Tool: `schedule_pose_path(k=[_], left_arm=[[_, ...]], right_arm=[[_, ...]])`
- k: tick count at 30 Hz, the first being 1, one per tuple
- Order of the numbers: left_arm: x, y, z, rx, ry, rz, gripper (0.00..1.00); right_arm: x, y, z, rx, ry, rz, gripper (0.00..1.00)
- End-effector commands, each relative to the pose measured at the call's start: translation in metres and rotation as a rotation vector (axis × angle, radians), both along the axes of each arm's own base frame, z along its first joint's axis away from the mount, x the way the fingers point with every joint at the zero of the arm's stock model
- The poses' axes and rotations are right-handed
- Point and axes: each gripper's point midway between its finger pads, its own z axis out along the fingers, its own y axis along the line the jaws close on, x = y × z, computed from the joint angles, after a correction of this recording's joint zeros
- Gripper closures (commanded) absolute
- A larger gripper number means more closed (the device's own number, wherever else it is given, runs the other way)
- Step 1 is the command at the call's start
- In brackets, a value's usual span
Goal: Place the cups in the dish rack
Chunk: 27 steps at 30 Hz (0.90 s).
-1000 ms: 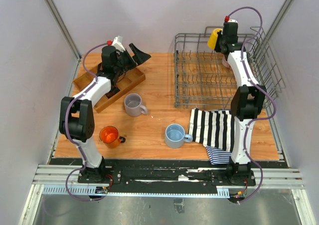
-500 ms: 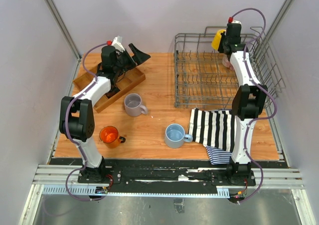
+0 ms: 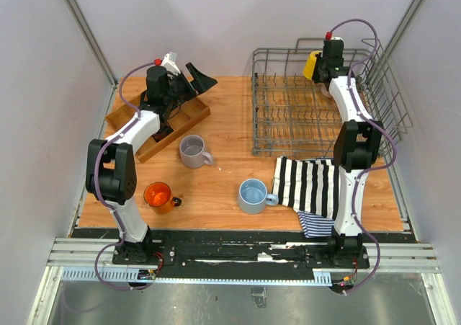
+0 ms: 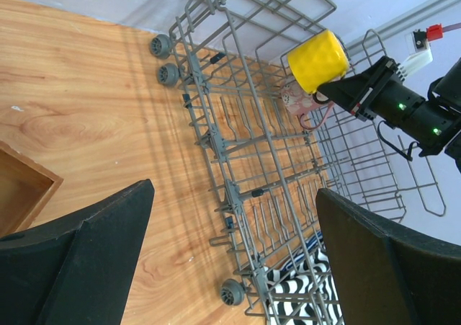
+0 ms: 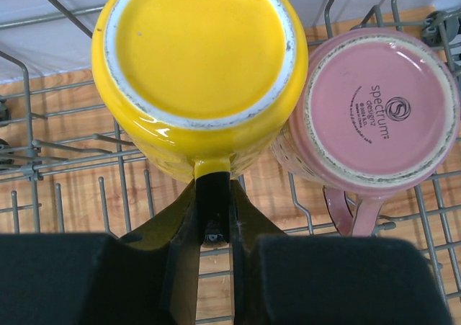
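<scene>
The right gripper (image 5: 214, 195) is clamped on the handle of the yellow mug (image 5: 198, 51), which is held base-up at the far right corner of the dish rack (image 3: 288, 116), close to its tall back and right wire walls. The pink mug (image 5: 378, 109) is seen base-up just beside it in the rack; whether the two touch cannot be told. Rows of empty tines are left open across the rest of the rack.

The left gripper (image 4: 234, 195) is held above the wooden tray (image 3: 191, 116) at the far left, its fingers spread wide apart around nothing.

On the table (image 3: 223, 137), the grey mug (image 3: 193, 150), light blue mug (image 3: 253, 195) and orange mug (image 3: 158, 194) are set upright, well apart. A striped cloth (image 3: 306, 184) is laid against the rack's near edge and hangs over the table's near edge.

From above, the pink mug is mostly hidden behind the right arm, and the yellow mug's handle is largely covered by the fingers.
</scene>
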Motion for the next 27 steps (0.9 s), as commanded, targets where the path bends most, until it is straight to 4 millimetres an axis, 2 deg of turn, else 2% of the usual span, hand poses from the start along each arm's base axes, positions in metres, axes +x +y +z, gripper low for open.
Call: schedule_pose_path(k=[1, 27], left_arm=[[0.006, 0.004, 0.006, 0.012, -0.028, 0.004, 0.0], [0.006, 0.011, 0.001, 0.022, -0.024, 0.013, 0.0]], right_arm=[[0.013, -0.01, 0.017, -0.002, -0.085, -0.02, 0.99], [-0.002, -0.011, -0.056, -0.046, 0.065, -0.015, 0.99]])
